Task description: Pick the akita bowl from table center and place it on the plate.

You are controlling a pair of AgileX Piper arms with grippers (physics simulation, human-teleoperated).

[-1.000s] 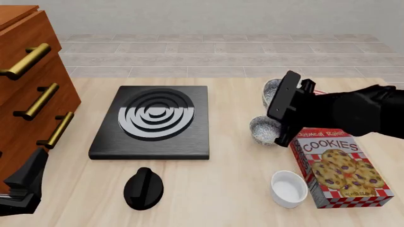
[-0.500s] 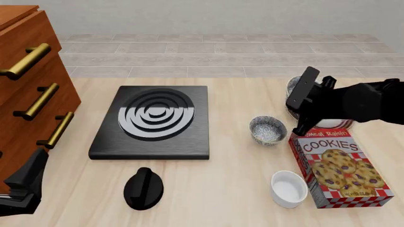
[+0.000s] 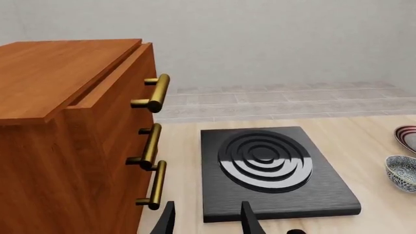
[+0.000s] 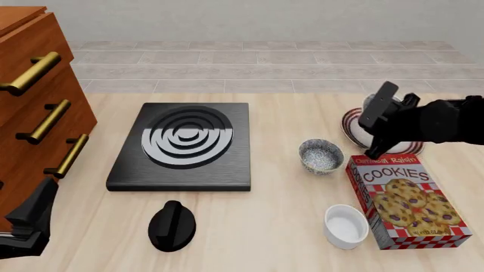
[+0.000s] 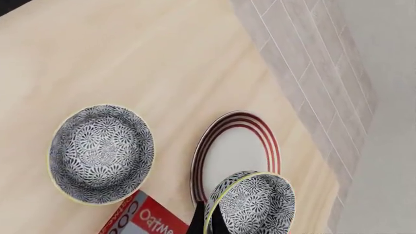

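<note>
the surface (image 4: 272, 226) carries a wooden drawer chest (image 4: 34, 107), a black burner slab (image 4: 181, 146), a cookies box (image 4: 408, 198) and the plate (image 4: 349, 126). the right end effector (image 4: 382, 122) is clamped on the akita bowl (image 5: 250, 204), held over the plate; half a second ago it was nearer the burner. the left end effector (image 3: 206, 219) sits apart, empty. three bowls: two patterned, the second (image 4: 321, 156) beside the right end effector, one white (image 4: 346, 225). one knob (image 4: 172, 225).
</note>
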